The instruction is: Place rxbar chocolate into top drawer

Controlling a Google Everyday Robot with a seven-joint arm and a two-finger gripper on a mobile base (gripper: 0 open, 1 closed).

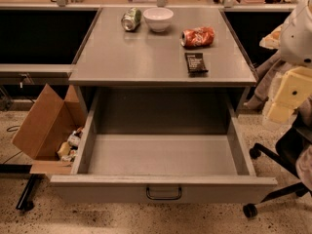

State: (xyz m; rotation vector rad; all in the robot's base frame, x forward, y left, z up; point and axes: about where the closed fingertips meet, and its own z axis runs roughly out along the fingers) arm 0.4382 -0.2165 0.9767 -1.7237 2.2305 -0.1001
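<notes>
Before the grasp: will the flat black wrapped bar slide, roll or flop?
The flat black wrapped bar lies flush on the grey metal tabletop: likely slides, won't roll. Thin, so probably light. Gripper hangs right of it.

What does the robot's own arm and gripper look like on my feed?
At the right edge, the arm is a rounded white-grey shell. Below it, the gripper is pale yellow and blocky, right of the top drawer. No cables show.
</notes>
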